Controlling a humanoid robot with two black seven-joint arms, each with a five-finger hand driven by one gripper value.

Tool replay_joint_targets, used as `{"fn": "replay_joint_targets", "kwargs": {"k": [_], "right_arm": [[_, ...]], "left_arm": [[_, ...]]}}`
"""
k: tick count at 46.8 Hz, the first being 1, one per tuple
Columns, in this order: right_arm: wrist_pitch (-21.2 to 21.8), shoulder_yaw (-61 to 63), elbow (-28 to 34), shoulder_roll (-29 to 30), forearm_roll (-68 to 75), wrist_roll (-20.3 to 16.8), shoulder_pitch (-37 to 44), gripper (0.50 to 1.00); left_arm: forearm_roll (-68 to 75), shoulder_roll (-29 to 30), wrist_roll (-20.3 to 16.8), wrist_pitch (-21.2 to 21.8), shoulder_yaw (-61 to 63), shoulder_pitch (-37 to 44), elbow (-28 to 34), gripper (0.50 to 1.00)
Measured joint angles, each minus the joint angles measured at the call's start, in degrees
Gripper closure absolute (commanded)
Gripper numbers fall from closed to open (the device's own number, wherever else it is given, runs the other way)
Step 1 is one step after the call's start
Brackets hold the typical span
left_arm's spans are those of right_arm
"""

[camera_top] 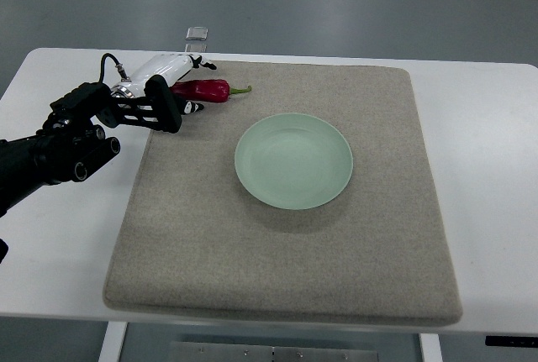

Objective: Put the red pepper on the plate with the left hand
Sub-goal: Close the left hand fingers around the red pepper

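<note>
A red pepper (206, 91) with a green stem lies on the grey mat (286, 270) at its back left, stem pointing right. A pale green plate (293, 161) sits empty at the mat's middle, to the right of and nearer than the pepper. My left hand (197, 86), with a white back and black fingers, is at the pepper's left end. Its fingers stand on either side of the pepper, one fingertip (204, 65) behind it and one (192, 107) in front, with a gap showing. The pepper rests on the mat. The right arm is out of view.
The mat lies on a white table (479, 127). A small clear fixture (197, 39) sits at the table's back edge behind the hand. My left forearm (50, 152) crosses the table's left side.
</note>
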Motion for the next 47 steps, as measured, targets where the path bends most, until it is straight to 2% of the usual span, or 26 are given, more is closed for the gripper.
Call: {"fn": "replay_joint_targets", "kwargs": {"k": [10, 34, 44, 47], "right_arm": [[0.0, 0.0, 0.0, 0.0, 0.0, 0.0, 0.0, 0.572], [0.0, 0.0, 0.0, 0.0, 0.0, 0.0, 0.0, 0.572], [0.0, 0.0, 0.0, 0.0, 0.0, 0.0, 0.0, 0.572], [0.0, 0.0, 0.0, 0.0, 0.0, 0.0, 0.0, 0.572]], "left_arm": [[0.0, -0.3, 0.0, 0.0, 0.1, 0.0, 0.0, 0.784], [0.0, -0.5, -0.1, 1.0, 1.4, 0.0, 0.4, 0.784], [0.0, -0.5, -0.2, 1.1, 1.7, 0.0, 1.0, 0.804], [0.0, -0.5, -0.2, 1.1, 1.7, 0.0, 1.0, 0.827]]}}
